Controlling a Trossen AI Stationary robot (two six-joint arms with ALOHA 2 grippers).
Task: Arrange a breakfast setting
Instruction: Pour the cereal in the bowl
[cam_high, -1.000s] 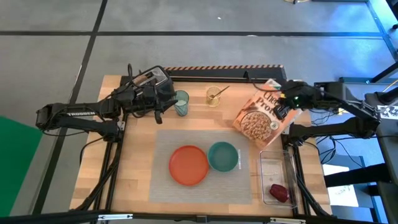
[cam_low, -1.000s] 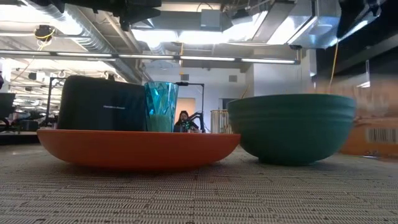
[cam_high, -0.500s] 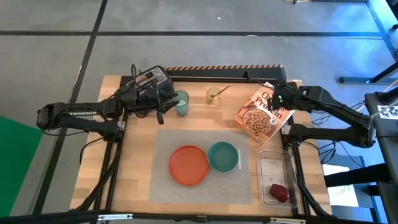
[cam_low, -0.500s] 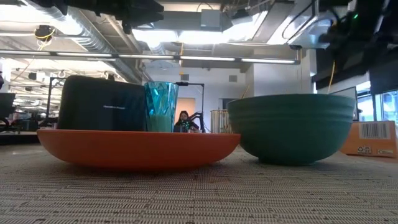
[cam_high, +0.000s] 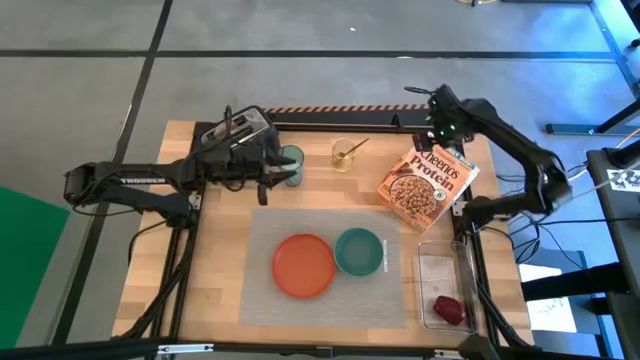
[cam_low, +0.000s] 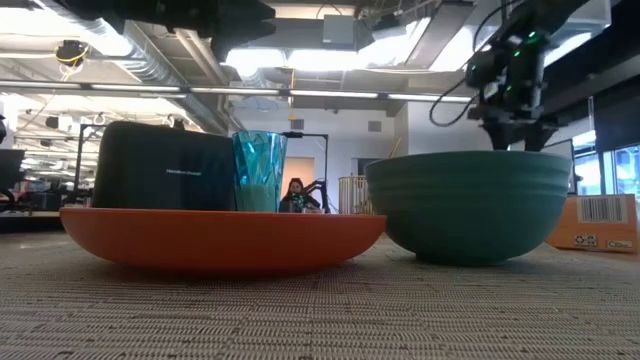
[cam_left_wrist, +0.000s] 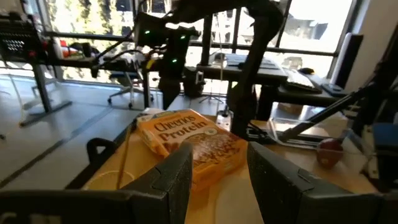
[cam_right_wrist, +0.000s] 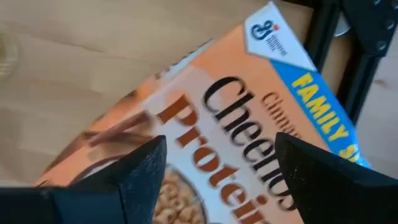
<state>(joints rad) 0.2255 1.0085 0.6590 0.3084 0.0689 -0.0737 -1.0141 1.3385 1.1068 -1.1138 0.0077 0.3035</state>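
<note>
On the grey placemat (cam_high: 325, 290) stand the orange plate (cam_high: 303, 266) and the teal bowl (cam_high: 359, 250), side by side. The pale teal tumbler (cam_high: 292, 163) stands on the wood beyond the mat's far left corner. My left gripper (cam_high: 274, 172) hovers open just left of it and higher; nothing shows between its fingers in the left wrist view. A cereal box (cam_high: 430, 184) lies flat at the right. My right gripper (cam_high: 437, 128) hangs open above the box's far end. A small dark-red fruit (cam_high: 448, 309) lies in a clear tray (cam_high: 440, 262).
A black toaster (cam_high: 240, 128) stands at the far left corner, behind my left arm. A small yellowish glass (cam_high: 345, 155) with a thin gold handle sticking out stands at the far middle. Bare wood lies left of the mat.
My right gripper has opened and let go of the cereal box, and has come down and drawn back toward the table's far edge. The box, held tilted before, now lies flat on the table. My left gripper has edged slightly right toward the tumbler.
</note>
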